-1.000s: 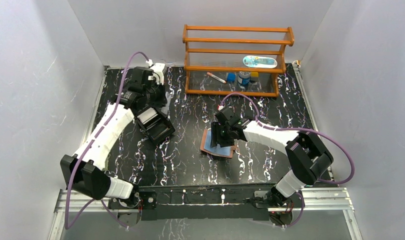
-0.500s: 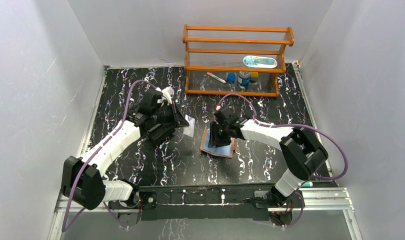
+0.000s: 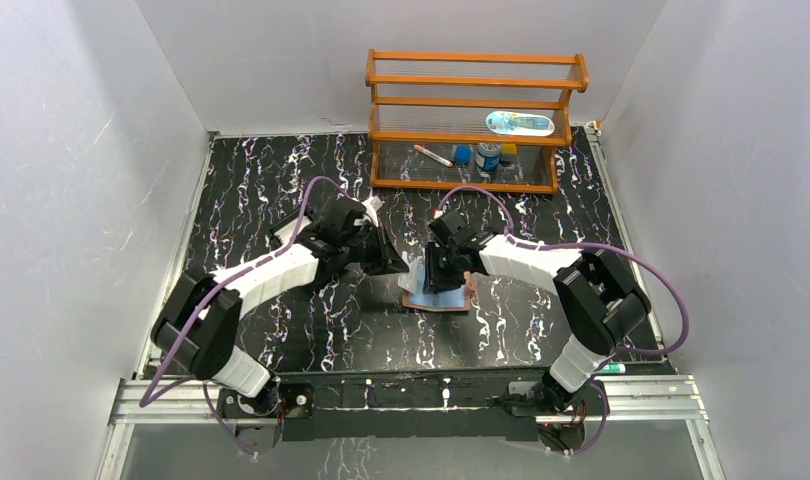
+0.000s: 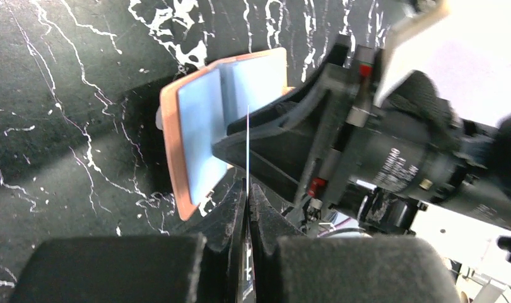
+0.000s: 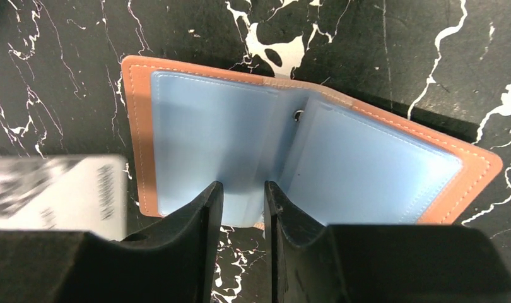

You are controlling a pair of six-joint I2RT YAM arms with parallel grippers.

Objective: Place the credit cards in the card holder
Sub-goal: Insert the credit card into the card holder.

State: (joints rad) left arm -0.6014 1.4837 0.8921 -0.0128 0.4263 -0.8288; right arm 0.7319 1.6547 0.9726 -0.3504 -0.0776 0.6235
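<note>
Left gripper (image 4: 247, 187) tight on a credit card (image 5: 57, 192); right gripper (image 5: 242, 188), jaws narrowly apart, at open card holder (image 5: 202, 139); grip unclear

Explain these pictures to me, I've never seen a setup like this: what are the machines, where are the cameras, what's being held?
These are two robot arms bolted at the near edge of a black marbled table. One picture looks down from above and behind them. The other two come from cameras on each wrist, so each shows its own arm's tip at the bottom. On the table lies an open tan card holder with pale blue pockets, and at the back stands a wooden rack holding small items. The left tool is shut on a thin card, seen edge-on from its own camera, close to the holder. The right tool sits at the holder's middle fold, jaws apart.
</note>
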